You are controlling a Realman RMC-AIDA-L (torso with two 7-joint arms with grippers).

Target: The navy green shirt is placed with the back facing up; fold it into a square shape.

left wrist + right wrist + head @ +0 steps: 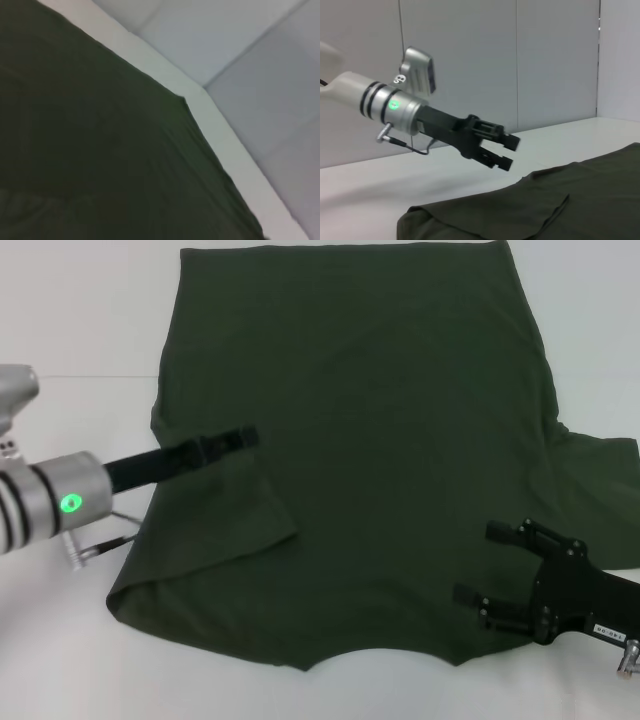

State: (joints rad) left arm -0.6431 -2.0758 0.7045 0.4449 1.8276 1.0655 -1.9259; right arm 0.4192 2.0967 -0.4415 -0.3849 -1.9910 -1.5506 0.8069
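So on the left side, the left gripper (245, 436) hangs over the shirt's (380, 440) left edge, up off the cloth; the right wrist view shows it clear above the fabric with its two fingers a narrow gap apart and nothing between them. Right under and beside it, the left sleeve (225, 515) lies folded inward onto the body, with a doubled edge running down to the near-left corner, which I'd guess is why the arm sits there: that side looks like it's had its fold, and the gripper is empty above it. The shirt itself lies flat on the white table (70, 640), plain side up, hem toward the far edge and the neckline curve at the near edge, filling most of the middle. Moving right, the body is smooth, and the right sleeve (600, 465) sticks out flat to the side, not folded in yet. The right gripper (490, 565) sits at the near-right part of the shirt, fingers spread wide and pointing in toward the middle, holding nothing; can't tell whether it touches the cloth or hovers just over it. My read is it's placed there for the right-side fold, so the job is maybe a third done.
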